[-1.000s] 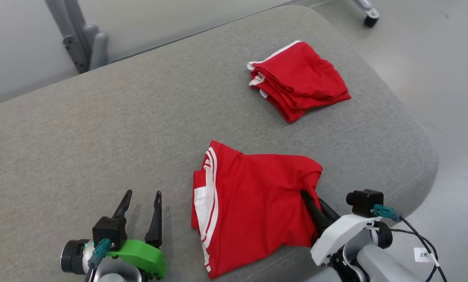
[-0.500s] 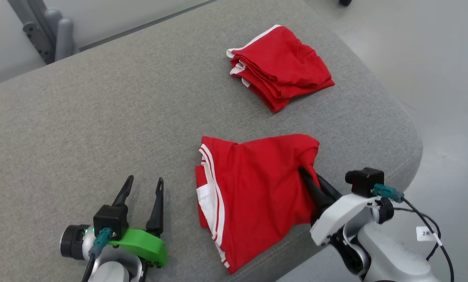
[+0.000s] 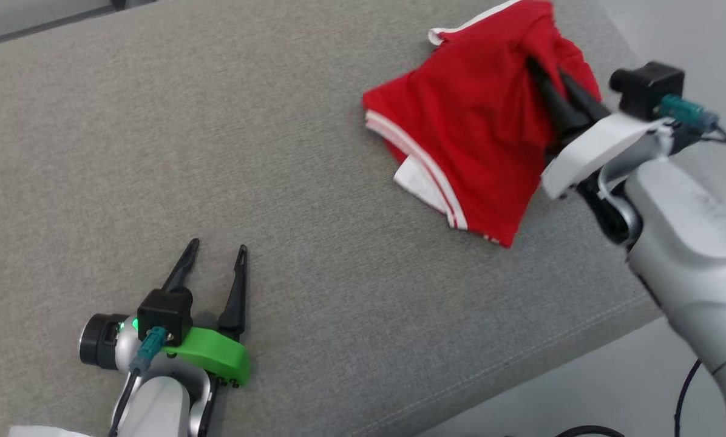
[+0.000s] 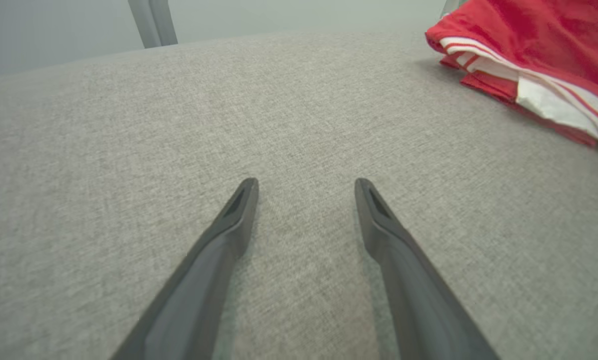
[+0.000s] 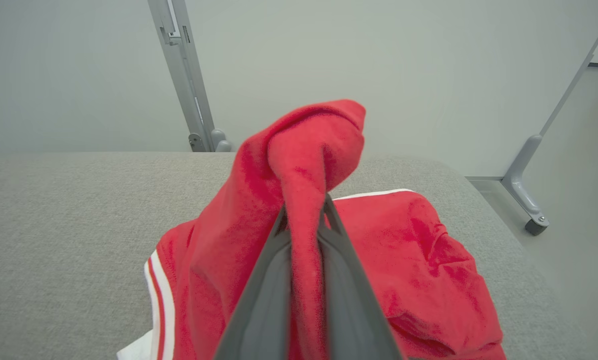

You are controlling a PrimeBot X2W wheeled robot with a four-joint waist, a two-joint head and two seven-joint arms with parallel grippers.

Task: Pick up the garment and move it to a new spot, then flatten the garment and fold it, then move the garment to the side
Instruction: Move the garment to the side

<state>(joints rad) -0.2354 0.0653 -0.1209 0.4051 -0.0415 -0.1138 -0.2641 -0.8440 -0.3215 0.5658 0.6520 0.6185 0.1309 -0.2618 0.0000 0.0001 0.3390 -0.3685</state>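
The right arm stretches forward, its right gripper (image 3: 544, 68) clenched on a bunched corner of the red garment with white striped trim (image 3: 472, 139), which hangs half lifted with its lower edge on the grey fabric cushion (image 3: 278, 182). The left gripper (image 3: 214, 254) sits low over the cushion, fingers spread and holding nothing. A second ago the garment lay flat at the near edge, well apart from the folded red pile (image 5: 424, 245); now it hangs right against that pile.

garment (image 3: 460, 139) on cushion (image 3: 217, 152), R side

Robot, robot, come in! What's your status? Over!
Left claw open, empty over grey cushion. Right claw shut on red garment, one end lifted. Folded red pile close behind. Over.
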